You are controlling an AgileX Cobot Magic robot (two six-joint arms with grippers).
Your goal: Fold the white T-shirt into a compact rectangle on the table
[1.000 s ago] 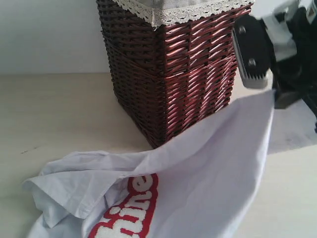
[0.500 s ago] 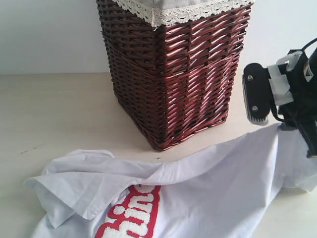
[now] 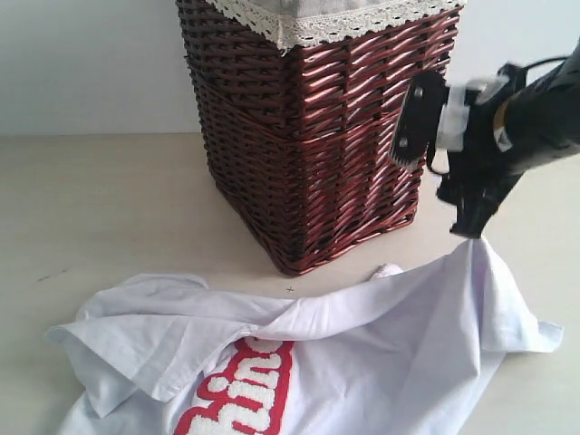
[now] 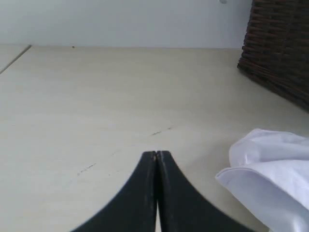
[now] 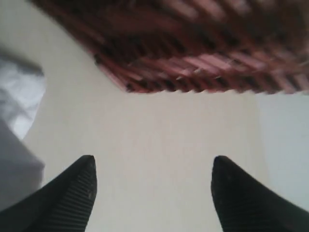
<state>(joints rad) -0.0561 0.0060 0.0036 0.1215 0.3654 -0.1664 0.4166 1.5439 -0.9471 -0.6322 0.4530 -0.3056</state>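
Observation:
The white T-shirt lies crumpled on the table in front, its red-banded lettering partly showing. One corner of it peaks up to the lower finger of my right gripper, which hovers beside the basket. In the right wrist view this gripper stands open with only bare table between its fingers, and shirt cloth lies beside one finger. My left gripper is shut on nothing, low over the table, with a shirt fold off to its side.
A tall dark wicker basket with a lace-edged liner stands at the back middle, close to my right gripper. It also shows as a basket corner and a basket base. Small dark scuffs mark the table.
My right gripper came down, swung left toward the basket and opened. The raised shirt corner sank and now spreads onto the table at the right.

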